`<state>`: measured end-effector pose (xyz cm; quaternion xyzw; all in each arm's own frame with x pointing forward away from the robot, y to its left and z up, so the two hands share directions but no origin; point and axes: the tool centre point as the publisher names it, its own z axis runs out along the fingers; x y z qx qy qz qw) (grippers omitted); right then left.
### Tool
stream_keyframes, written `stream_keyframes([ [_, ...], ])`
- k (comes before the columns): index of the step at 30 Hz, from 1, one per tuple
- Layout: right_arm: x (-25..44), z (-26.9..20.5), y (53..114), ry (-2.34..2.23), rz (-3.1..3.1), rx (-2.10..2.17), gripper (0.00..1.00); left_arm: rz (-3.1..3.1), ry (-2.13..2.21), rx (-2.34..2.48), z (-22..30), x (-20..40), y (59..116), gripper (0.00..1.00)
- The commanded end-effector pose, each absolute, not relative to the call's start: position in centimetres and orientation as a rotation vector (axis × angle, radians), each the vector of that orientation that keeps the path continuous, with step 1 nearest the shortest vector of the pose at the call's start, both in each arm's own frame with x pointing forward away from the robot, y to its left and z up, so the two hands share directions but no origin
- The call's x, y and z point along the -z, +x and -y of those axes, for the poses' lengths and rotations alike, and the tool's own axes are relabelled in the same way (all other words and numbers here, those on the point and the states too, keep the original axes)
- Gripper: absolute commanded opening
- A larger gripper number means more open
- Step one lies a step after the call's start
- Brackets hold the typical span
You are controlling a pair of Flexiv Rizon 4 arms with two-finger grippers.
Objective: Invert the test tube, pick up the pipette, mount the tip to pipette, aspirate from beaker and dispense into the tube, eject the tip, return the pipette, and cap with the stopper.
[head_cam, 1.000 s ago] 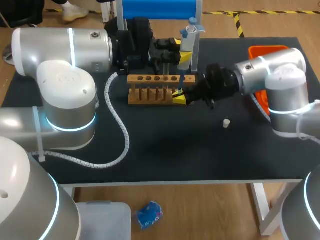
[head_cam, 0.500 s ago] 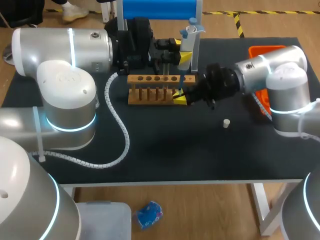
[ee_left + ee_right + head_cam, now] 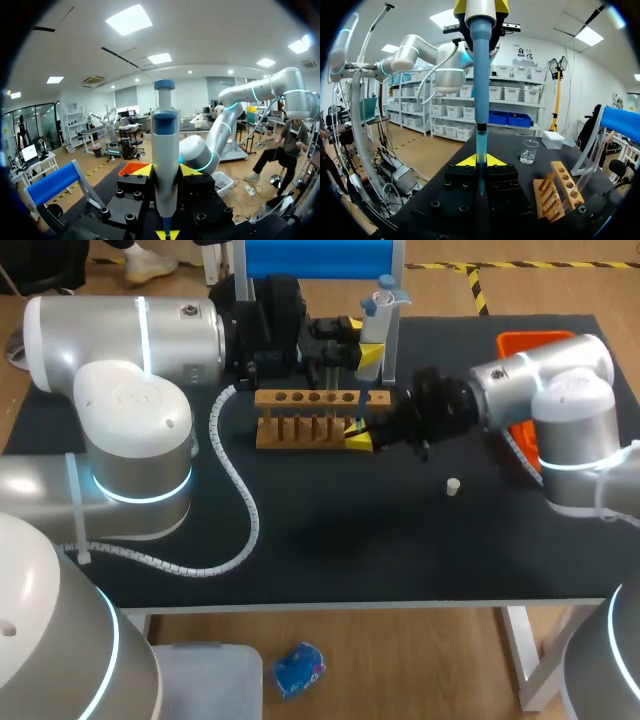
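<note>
The blue-and-white pipette (image 3: 375, 325) is standing upright, pointing down into the pipette tip; the small white stopper (image 3: 453, 486) is lying apart on the counter (image 3: 330, 530).

The black table (image 3: 330, 540) bears a wooden tube rack (image 3: 300, 398), a small white stopper (image 3: 453, 486) and an orange tray (image 3: 525, 342).

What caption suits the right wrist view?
The right gripper holds the pipette tip directly under the pipette, wooden rack beside.

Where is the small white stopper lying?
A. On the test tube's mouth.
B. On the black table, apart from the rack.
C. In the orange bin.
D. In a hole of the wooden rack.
B: the stopper lies on the black table, clear of the wooden rack.
</note>
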<state>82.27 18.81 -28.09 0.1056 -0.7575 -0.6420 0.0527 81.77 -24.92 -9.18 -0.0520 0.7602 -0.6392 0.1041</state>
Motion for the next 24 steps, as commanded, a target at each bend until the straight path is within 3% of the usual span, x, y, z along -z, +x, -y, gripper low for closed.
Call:
stream_keyframes([
  [1,28.46,-19.08,82.22,0.317,2.293,1.971,0.00,-2.234,-0.152,1.890,24.91,9.34,81.80,0.00],
  [24,27.76,-19.38,82.41,0.314,2.237,2.086,0.00,-2.234,-0.152,1.890,24.91,9.34,81.80,0.00],
])
